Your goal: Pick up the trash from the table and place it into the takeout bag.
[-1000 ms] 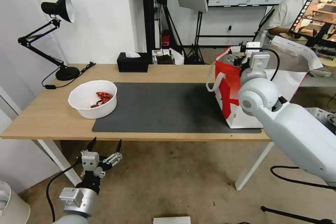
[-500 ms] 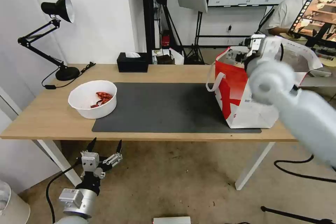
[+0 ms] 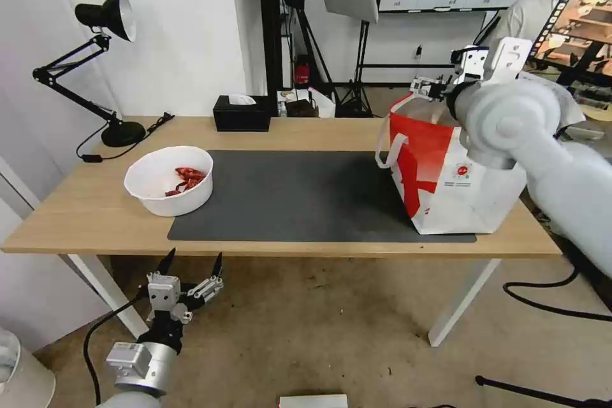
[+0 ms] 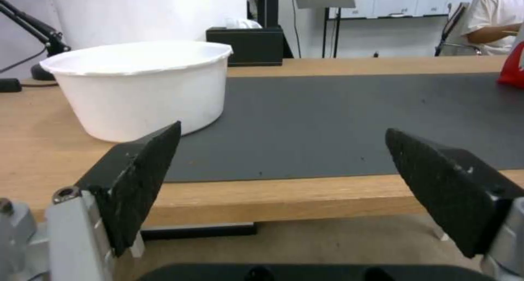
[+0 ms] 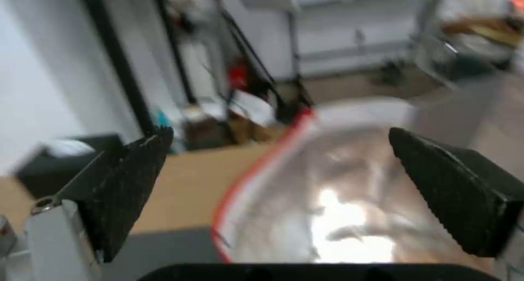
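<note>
Trash remaining on the table (image 3: 89, 210): one white bowl (image 3: 169, 180) with red scraps, seated at about nine o'clock on the tabletop, its base at the left edge of the dark grey mat (image 3: 306, 194). Takeout bag (image 3: 446, 178): upright at three o'clock on the mat, mouth open, foil lining exposed. Right gripper (image 3: 440, 86): above the bag's mouth, jaws spread wide and empty; the wrist view is blurred, so contents of the bag are probably trash but cannot be itemised. Left gripper (image 3: 191, 264): above table-top height and in front of the table edge, jaws wide apart, holding nothing; the bowl lies ahead of it at roughly eleven o'clock, well apart and slightly lower. Risk: a grip on the thin bowl rim could tilt it and spill the scraps; the bag's soft wall and looped handle could snag a finger.
</note>
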{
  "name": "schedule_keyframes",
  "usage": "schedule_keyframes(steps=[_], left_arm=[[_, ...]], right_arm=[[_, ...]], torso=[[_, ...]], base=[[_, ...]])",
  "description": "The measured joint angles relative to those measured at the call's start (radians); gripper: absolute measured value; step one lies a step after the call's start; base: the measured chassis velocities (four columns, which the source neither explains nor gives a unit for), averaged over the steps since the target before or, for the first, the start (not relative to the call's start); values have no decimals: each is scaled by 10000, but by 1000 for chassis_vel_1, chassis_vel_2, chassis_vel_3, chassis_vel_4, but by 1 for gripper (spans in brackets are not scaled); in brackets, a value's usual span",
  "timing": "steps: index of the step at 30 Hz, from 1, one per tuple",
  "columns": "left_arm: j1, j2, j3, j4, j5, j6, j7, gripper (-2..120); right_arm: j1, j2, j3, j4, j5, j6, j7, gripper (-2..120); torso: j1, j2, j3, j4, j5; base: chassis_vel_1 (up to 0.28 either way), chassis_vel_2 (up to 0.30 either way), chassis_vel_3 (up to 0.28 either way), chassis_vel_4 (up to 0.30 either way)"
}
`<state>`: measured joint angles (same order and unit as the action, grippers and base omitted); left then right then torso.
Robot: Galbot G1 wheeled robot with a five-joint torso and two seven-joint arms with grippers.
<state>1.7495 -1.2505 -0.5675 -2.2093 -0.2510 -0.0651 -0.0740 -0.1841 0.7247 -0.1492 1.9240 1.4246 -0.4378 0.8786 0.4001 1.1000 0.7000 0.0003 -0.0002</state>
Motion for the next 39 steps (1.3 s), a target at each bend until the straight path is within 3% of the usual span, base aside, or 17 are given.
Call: schedule_keyframes(steps=[1, 2, 5, 6, 8, 13, 16, 17, 19, 20, 23, 29, 33, 39], left_arm=[[-9, -2, 1, -8, -1, -2, -2, 100], [-9, -2, 1, -8, -1, -2, -2, 100], [-63, -17, 3, -33, -18, -65, -11, 100], [-63, -17, 3, -33, -18, -65, -11, 100], [-16, -124, -80, -84, -13, -180, -14, 100], [273, -463, -323, -289, 90, -335, -21, 100], [413, -667, -444, -360, 246, -500, -21, 100], [413, -667, -444, -360, 246, -500, -21, 100], [470, -669, -451, -354, 310, -526, -14, 100], [470, -669, -451, -354, 310, -526, -14, 100], [493, -607, -455, -289, 326, -519, -13, 100], [435, -558, -428, -216, 326, -356, -182, 100], [409, -532, -393, -142, 323, -300, -235, 100], [378, -485, -333, -92, 307, -292, -235, 100]], right_arm=[[-436, -150, 77, 170, -979, 624, -1202, 100], [-436, -150, 77, 170, -979, 624, -1202, 100], [-2128, -614, 475, 922, -3196, 2282, -4150, 100], [-2128, -614, 475, 922, -3196, 2282, -4150, 100], [-3014, -727, 537, 1260, -4341, 3382, -5379, 100], [-4297, -681, 636, 1279, -6130, 4757, -6487, 100], [-6118, -675, 1571, 1361, -6994, 5725, -7408, 100], [-6118, -675, 1571, 1361, -6994, 5725, -7408, 100], [-7998, -493, 2709, 1511, -7491, 6216, -8012, 100], [-7998, -493, 2709, 1511, -7491, 6216, -8012, 100], [-10459, 79, 3875, 1638, -8120, 6508, -8249, 100], [-12576, 906, 4687, 1850, -8979, 6693, -7919, 100], [-13459, 1304, 4958, 1922, -9432, 6688, -7763, 100], [-13614, 1698, 4918, 1867, -9678, 6584, -7386, 100]], torso=[[0, 0, 0, 0, -1], [0, 0, 0, 0, -1], [0, 0, 0, -6, 6], [0, 0, 0, -6, 6], [-1, 1, -2, -9, -1], [-1, 0, -1, 2, 1], [-1, 0, -1, 0, 2], [-1, 0, -1, 0, 2], [-2, 0, -2, -4, 0], [-2, 0, -2, -4, 0], [-1, 0, -2, -6, 5], [-2, 0, -1, -4, 2], [-3, 1, -2, -6, 0], [-2, -1, 0, -2, 1]], base=[[0, 0, 0, 0], [0, 0, 0, 0], [0, 0, 0, 0], [0, 0, 0, 0], [0, 0, 0, 0], [0, 0, 0, 0], [0, 0, 0, 0], [0, 0, 0, 0], [0, 0, 0, 0], [0, 0, 0, 0], [0, 0, 0, 0], [0, 0, 0, 0], [0, 0, 0, 0], [0, 0, 0, 0]])
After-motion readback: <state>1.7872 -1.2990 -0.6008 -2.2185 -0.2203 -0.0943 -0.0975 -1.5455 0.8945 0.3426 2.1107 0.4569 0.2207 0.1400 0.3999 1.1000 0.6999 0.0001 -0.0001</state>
